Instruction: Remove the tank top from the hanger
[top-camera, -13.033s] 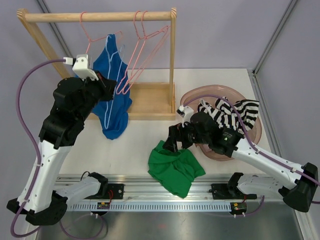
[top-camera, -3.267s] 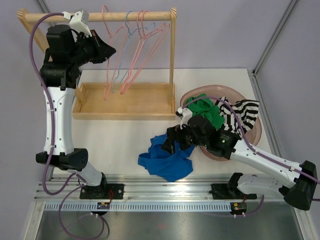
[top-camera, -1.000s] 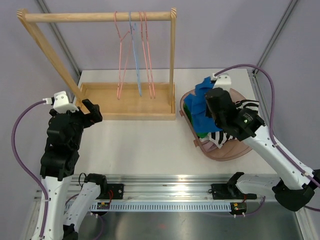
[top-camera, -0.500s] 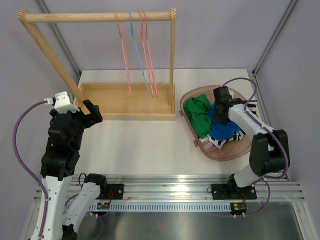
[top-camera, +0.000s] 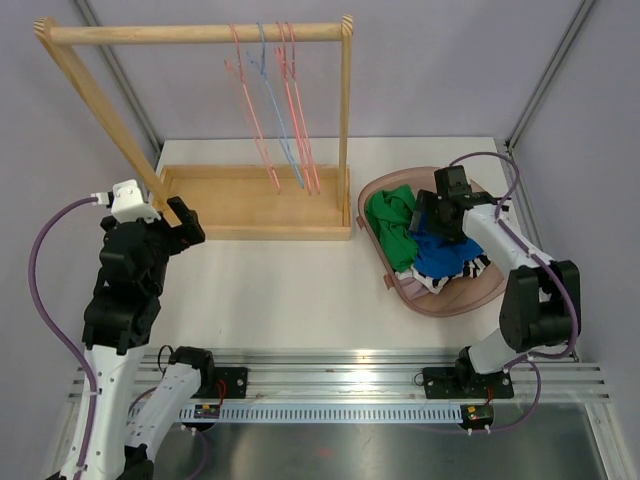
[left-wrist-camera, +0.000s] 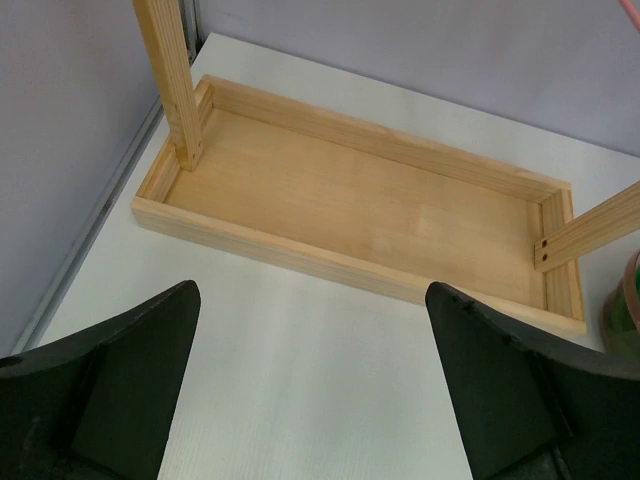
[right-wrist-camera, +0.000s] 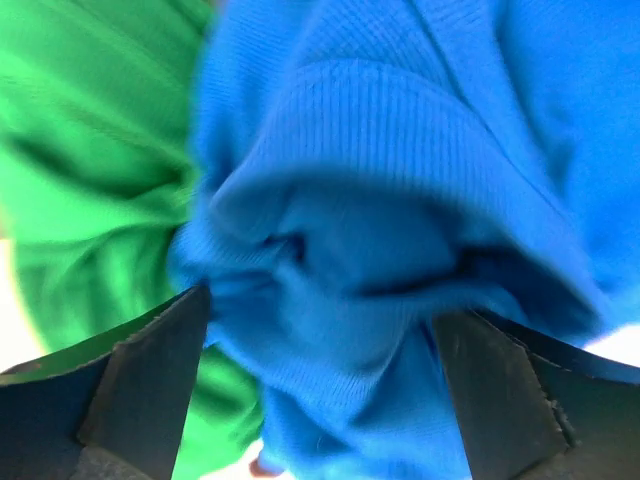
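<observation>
Lying crumpled in the pink basin, the blue tank top looks light and limp; any bunched fold should grip. Right pincer spread just above it, left pincer spread too.

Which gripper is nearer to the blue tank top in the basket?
Right. The right gripper is directly over the blue tank top in the pink basket; the left gripper is far across the table, by the wooden tray.

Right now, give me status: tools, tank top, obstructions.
Left tool open, holding nothing, above table. Right tool open over blue tank top. Tank top off hangers, lying in pink basket beside green garment. No obstruction seen.
</observation>
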